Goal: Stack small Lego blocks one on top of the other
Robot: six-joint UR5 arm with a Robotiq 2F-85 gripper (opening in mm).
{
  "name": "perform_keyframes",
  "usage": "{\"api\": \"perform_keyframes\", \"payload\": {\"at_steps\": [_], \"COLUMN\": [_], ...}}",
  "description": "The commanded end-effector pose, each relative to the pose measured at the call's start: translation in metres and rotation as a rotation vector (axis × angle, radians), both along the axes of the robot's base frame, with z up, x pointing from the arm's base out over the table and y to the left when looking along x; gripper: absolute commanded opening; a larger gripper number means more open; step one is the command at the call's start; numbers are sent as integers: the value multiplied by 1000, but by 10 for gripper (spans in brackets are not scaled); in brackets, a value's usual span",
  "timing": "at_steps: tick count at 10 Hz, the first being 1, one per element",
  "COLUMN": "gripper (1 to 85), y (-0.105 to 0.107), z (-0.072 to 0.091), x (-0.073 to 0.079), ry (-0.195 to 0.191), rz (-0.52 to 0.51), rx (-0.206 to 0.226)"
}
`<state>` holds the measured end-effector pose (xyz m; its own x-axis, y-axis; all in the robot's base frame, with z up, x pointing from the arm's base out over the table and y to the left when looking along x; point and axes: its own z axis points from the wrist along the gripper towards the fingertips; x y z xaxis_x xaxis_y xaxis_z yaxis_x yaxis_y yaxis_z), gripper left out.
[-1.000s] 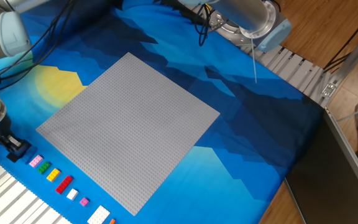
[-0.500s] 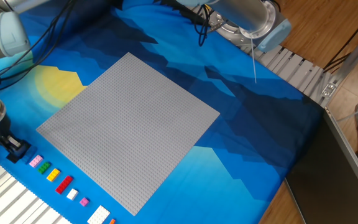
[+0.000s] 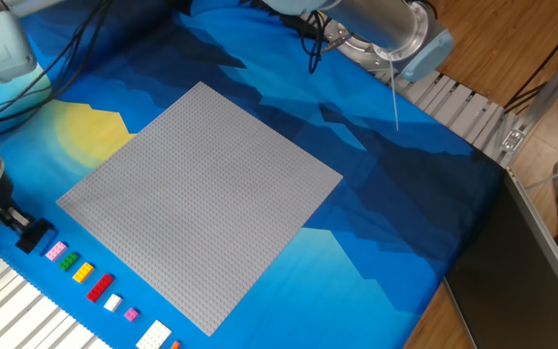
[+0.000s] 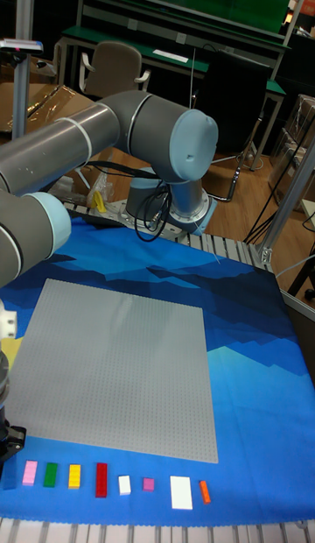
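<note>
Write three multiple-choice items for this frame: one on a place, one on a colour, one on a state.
1. Where do the small bricks lie relative to the grey baseplate?
A) on top of it
B) in a row on the blue cloth beside it
C) hidden under it

2. What colour is the brick right next to the pink brick?
A) orange
B) green
C) white

3. How are the bricks arranged?
A) all in one tower
B) in two stacked pairs
C) each single, none stacked

Answers:
1 B: the row runs along the cloth just off the baseplate's edge.
2 B: the green brick is the pink one's neighbour in the row.
3 C: both views show each brick lying flat and apart from the others.
</note>
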<state>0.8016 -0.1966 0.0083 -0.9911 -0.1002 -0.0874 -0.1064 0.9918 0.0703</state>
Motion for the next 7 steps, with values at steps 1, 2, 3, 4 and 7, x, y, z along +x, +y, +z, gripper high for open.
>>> {"api": "perform_keyframes", "payload": {"at_steps": [1,2,3,4,7], "gripper": [117,177,237,330,347], "y": [-1,-1,1,0,1], "z": [6,6,6,5,0], "x": [-1,-1,0,-2,-1], "ry": [4,3,1,7,-4], "rz": [-16,-3,5,30,17], "rx": [4,5,12,2,-14]}}
